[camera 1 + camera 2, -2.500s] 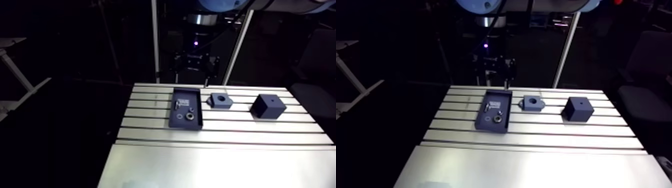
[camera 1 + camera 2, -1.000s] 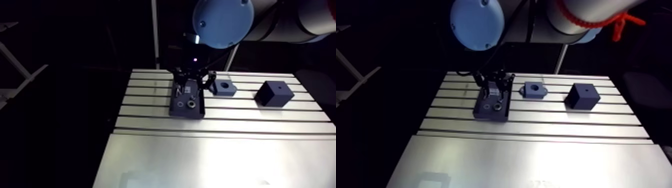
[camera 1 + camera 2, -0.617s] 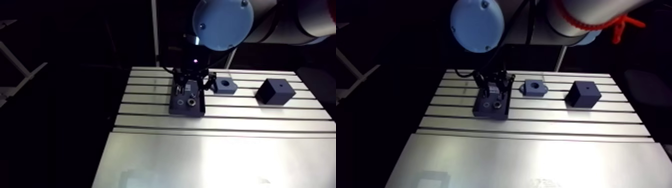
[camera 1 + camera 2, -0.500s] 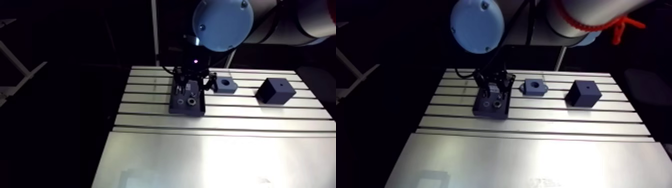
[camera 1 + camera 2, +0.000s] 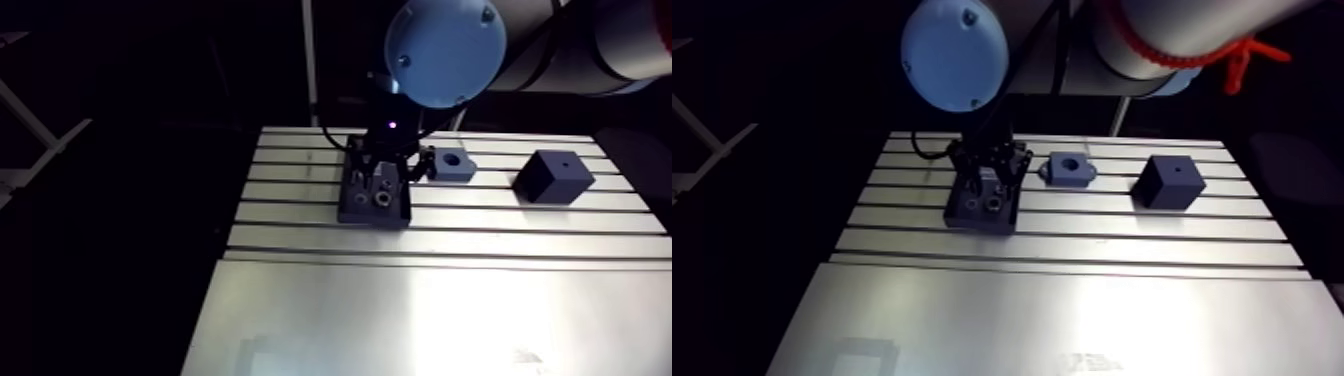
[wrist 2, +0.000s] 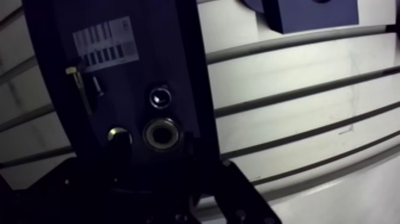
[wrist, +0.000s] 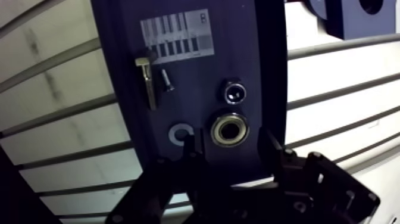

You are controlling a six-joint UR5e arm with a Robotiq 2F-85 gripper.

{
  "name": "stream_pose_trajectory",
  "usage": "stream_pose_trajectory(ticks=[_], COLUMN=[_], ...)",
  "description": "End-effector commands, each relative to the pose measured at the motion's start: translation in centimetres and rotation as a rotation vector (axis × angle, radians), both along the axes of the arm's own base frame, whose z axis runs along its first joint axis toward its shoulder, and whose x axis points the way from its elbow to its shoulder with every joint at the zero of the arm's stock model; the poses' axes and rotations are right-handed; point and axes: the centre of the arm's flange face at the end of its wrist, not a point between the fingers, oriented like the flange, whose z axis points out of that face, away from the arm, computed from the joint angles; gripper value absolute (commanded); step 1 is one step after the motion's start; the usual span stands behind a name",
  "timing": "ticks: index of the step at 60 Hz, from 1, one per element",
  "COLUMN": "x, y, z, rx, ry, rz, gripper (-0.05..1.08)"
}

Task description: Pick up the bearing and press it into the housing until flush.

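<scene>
the gripper [image 7: 232, 145], jaws spread, hovers over the bearing [image 7: 230, 129] in the tray [image 7: 119, 71] (grasp step): next, lower squarely and pinch.

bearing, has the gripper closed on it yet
No: the bearing lies in the tray, and the gripper has its fingers open on either side, clear of it.

Slotted aluminium table [image 5: 520, 218], smooth front plate [image 5: 430, 320] with bright glare; surroundings dark.
</scene>
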Motion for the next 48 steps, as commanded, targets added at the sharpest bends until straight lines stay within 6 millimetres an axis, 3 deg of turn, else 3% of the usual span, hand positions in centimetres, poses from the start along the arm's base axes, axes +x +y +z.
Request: stream_pose_trajectory(ticks=[1, 48], x=[-0.04, -0.12], y=[0.08, 0.06], z=[-0.61, -1.2], rx=[-0.001, -0.003], ry=[-0.004, 0.006], rz=[0.0, 0.001], gripper=[0.42, 0.43])
